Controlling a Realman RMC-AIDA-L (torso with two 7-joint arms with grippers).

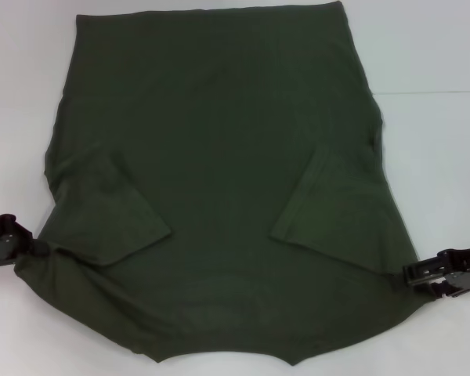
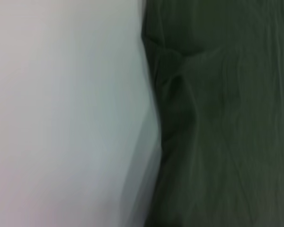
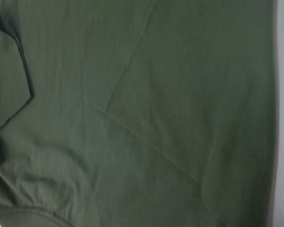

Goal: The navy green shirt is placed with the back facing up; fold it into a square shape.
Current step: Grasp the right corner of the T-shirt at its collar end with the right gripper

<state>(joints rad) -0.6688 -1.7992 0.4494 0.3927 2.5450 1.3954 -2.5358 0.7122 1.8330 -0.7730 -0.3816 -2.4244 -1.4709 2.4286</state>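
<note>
The navy green shirt (image 1: 219,157) lies spread on the white table (image 1: 442,55), plain side up, with both short sleeves folded inward onto the body. The collar end is nearest me. My left gripper (image 1: 37,249) sits at the shirt's left shoulder edge, where the cloth draws to a point at its tip. At the right shoulder edge my right gripper (image 1: 409,274) meets the cloth the same way. The left wrist view shows the shirt's rumpled edge (image 2: 217,123) against the table (image 2: 61,118). In the right wrist view the shirt (image 3: 156,94) fills the picture, with one sleeve hem visible.
White tabletop shows on both sides of the shirt and along the far right. A thin seam line (image 1: 431,92) crosses the table at the right.
</note>
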